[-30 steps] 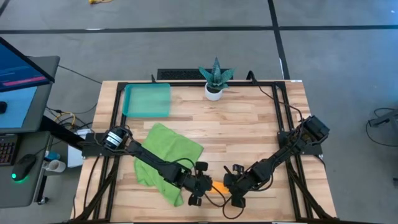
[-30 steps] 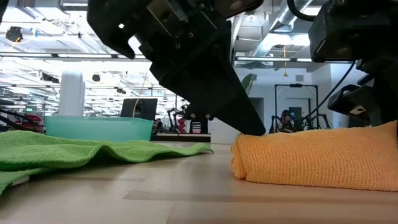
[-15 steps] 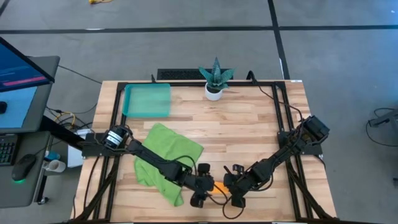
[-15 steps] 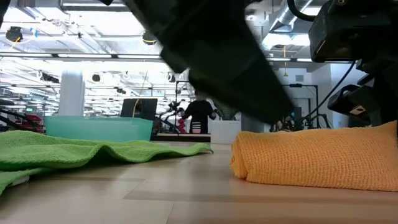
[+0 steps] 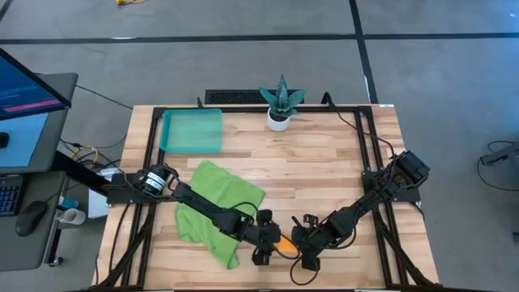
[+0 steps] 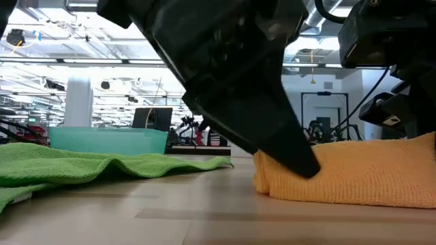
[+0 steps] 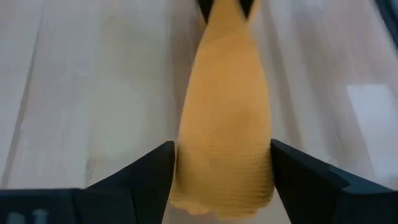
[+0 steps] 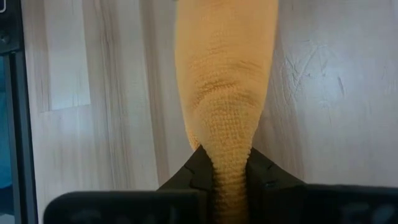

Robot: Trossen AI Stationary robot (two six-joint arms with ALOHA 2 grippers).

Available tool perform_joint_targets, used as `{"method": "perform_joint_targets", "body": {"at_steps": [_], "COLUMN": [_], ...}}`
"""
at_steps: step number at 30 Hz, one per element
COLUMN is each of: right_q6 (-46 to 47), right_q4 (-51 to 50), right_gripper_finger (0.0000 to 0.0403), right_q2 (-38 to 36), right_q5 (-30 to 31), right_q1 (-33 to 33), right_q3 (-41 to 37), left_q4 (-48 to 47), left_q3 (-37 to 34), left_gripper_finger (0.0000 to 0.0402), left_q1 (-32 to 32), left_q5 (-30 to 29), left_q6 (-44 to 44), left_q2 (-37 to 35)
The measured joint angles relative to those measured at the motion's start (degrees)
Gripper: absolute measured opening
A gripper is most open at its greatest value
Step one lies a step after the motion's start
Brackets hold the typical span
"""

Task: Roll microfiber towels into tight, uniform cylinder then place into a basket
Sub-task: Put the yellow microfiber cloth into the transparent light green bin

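**Orange roll between two grippers at the table's front edge**

High view: the orange towel (image 5: pixel 285 242) shows only as a small bright sliver at lower centre of the frame, most of it covered by the two grippers. The left gripper (image 5: pixel 268 243) comes at it from the left, the right gripper (image 5: pixel 302 246) from the right. The green towel (image 5: pixel 217 207) lies rumpled and unrolled left of centre, under the left arm. The basket (image 5: pixel 192 130) sits at upper left of the table, a plant (image 5: pixel 280 100) in a white pot at upper centre.

Low view: the orange towel (image 6: pixel 354 173) is a thick, knobbly roll at right, cut off by the frame edge. A dark finger of the left gripper (image 6: pixel 286 146) rests against its left end. The green towel (image 6: pixel 102 167) spreads flat at left, with the basket (image 6: pixel 107 139) behind it.

Left wrist view: the roll (image 7: pixel 227 118) runs up the middle of the frame as a smooth, tapering tube. The left fingers (image 7: pixel 152 171) stand wide apart on either side of its near end, bracketing it; whether they press it I cannot tell.

Right wrist view: the roll (image 8: pixel 227 81) fills the upper centre, and its end narrows to a pinched neck. The right fingers (image 8: pixel 193 174) are nearly closed, clamped on that neck.
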Motion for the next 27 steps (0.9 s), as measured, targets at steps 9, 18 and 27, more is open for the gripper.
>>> {"method": "perform_joint_targets", "body": {"at_steps": [9, 18, 27], "right_q6": [-0.01, -0.01, -2.95], "right_q4": [0.11, -0.11, -0.61], "right_gripper_finger": [0.0055, 0.0055, 0.0056], "right_q2": [0.0, 0.0, 0.41], "right_q5": [0.04, 1.14, 2.56], "right_q1": [0.02, 0.04, -0.61], "right_q3": [-0.02, 0.33, 2.97], "left_q4": [0.86, -0.36, -3.83], "left_q3": [0.12, 0.13, 0.15], "left_gripper_finger": [0.0159, 0.003, 0.004], "left_q1": [0.15, -0.24, -0.31], "left_q5": [1.64, 1.67, 1.65], "left_q6": [2.07, 5.58, 5.5], "left_q2": [1.97, 1.51, 0.75]}}
